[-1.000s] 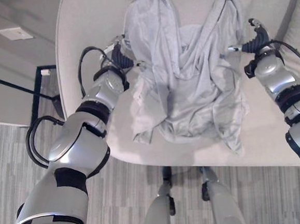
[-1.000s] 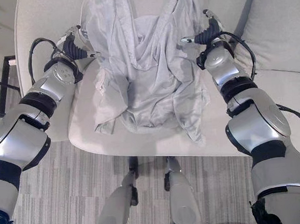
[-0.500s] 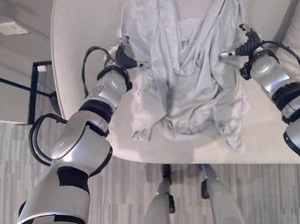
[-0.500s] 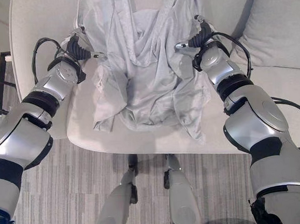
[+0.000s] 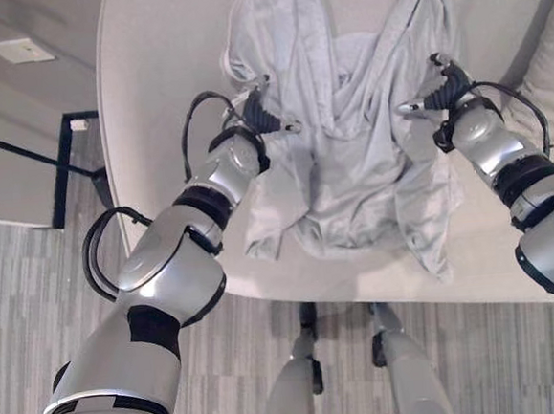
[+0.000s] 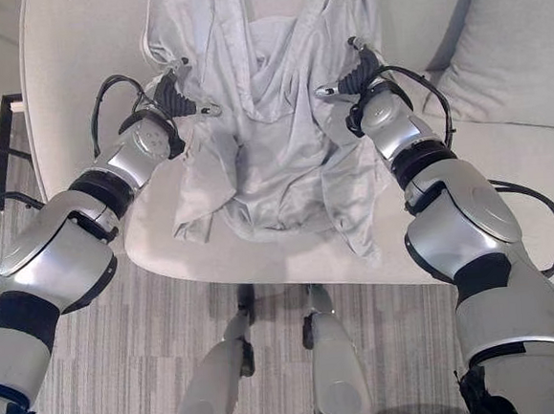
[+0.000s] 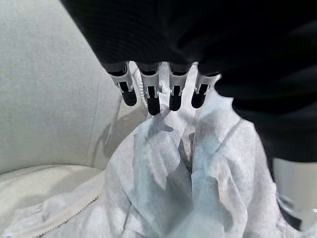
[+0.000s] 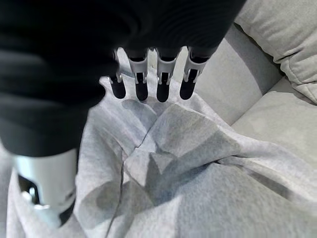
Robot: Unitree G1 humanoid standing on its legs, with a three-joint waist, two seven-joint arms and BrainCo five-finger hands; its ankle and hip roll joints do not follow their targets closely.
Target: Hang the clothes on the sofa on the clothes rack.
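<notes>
A light grey garment (image 5: 349,144) lies crumpled on the seat of a pale sofa (image 5: 151,73), its upper part draped up the backrest toward 12 o'clock and its lower edge falling to the seat's front edge at 6 o'clock.

The head views show both arms reaching in: the left hand (image 5: 268,121) sits over the garment's 9 o'clock side, the right hand (image 5: 433,94) over its 3 o'clock side, the cloth bunched between them. From there the fingers are too small to judge.

The wrist views give what the head views cannot. In the left wrist view the left hand's fingers (image 7: 151,94) extend straight over folded cloth, holding nothing, and a zip edge runs along the fabric near the sofa seat. In the right wrist view the right hand's fingers (image 8: 163,87) are likewise straight above the folds, thumb apart, nothing grasped.

A cushion (image 6: 520,63) rests at 3 o'clock. Grey striped carpet (image 5: 36,312) lies at 6 o'clock, and a dark metal frame (image 5: 59,176) stands at 9 o'clock.
</notes>
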